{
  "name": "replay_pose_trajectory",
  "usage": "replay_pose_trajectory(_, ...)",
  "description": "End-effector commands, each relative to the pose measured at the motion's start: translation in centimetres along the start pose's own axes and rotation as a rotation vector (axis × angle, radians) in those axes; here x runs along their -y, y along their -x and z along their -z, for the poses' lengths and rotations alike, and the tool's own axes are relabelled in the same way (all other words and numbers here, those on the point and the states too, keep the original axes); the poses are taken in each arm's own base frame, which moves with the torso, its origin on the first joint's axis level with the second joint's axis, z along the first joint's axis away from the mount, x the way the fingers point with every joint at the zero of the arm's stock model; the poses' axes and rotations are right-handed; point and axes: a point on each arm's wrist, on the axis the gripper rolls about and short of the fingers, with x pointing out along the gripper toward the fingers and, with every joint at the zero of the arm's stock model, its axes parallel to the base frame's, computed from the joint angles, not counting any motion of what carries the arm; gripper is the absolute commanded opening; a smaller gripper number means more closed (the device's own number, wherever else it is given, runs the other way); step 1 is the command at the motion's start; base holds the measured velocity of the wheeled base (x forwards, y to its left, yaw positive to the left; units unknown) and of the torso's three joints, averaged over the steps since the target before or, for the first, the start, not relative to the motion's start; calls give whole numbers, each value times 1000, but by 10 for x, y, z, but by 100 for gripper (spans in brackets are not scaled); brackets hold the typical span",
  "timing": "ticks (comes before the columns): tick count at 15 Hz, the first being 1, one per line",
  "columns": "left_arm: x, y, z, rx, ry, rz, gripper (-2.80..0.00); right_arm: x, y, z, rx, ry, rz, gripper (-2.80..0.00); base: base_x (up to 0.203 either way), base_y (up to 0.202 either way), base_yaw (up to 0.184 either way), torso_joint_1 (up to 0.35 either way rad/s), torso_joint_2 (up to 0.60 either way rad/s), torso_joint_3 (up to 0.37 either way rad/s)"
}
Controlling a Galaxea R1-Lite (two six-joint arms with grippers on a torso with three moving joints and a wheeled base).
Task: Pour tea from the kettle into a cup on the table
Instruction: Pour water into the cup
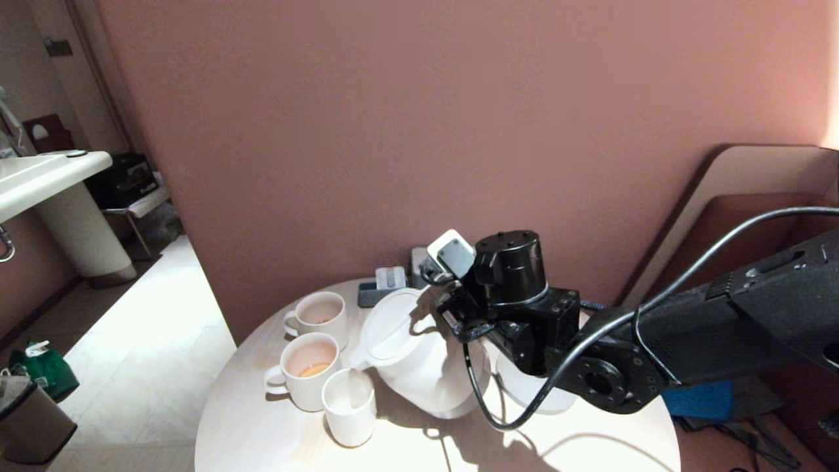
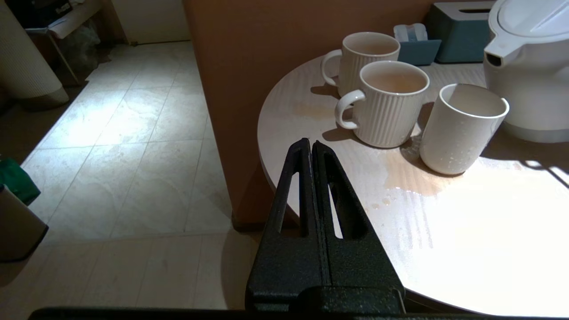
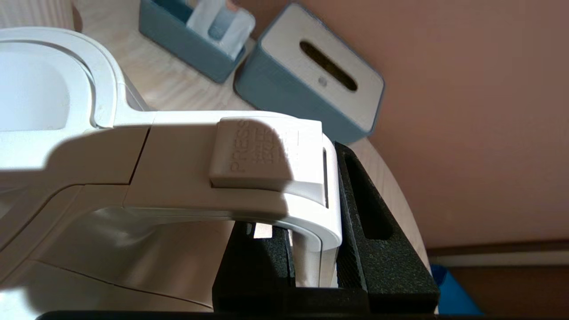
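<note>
The white kettle (image 1: 419,357) is tilted, its short spout over the rim of the smooth white cup (image 1: 351,406) on the round pale table (image 1: 577,446). My right gripper (image 1: 452,308) is shut on the kettle's angular handle (image 3: 249,169), one black finger (image 3: 360,209) on each side; the right gripper (image 3: 313,240) holds it at the bend. No stream of tea shows at the spout. The cup (image 2: 460,129) stands beside the kettle (image 2: 529,66). My left gripper (image 2: 311,144) is shut and empty, parked off the table's edge.
Two ribbed handled mugs (image 1: 308,370) (image 1: 318,318) stand left of the kettle, the nearer holding brownish tea. A tea puddle (image 2: 409,178) lies by the cup. The round kettle base (image 1: 531,390) sits behind my arm. A blue tissue box (image 3: 311,75) and holder (image 3: 195,40) stand by the wall.
</note>
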Motion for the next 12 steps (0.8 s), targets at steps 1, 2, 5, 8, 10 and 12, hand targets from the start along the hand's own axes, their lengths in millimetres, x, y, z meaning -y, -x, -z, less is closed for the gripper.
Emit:
replay_pose_trajectory(1, 0, 0, 0, -1, 0, 1, -280, 1, -1, -5, 6, 13, 6, -280, 0, 0, 0, 0, 0, 0)
replay_pose_trajectory(2, 0, 0, 0, -1, 0, -1, -280, 2, -1, -7, 9, 17, 6, -280, 0, 0, 0, 0, 0, 0)
replay_pose_trajectory(5, 0, 0, 0, -1, 0, 1, -280, 3, -1, -14, 25, 38, 11, -280, 0, 0, 0, 0, 0, 0)
replay_pose_trajectory(8, 0, 0, 0, -1, 0, 0, -280, 5, -1, -17, 36, 100, 19, -280, 0, 0, 0, 0, 0, 0)
replay_pose_trajectory(10, 0, 0, 0, -1, 0, 0, -280, 7, -1, -22, 46, 150, 26, -280, 0, 0, 0, 0, 0, 0)
replay_pose_trajectory(12, 0, 0, 0, -1, 0, 0, -280, 6, 0, -24, 47, 194, 37, -280, 0, 0, 0, 0, 0, 0)
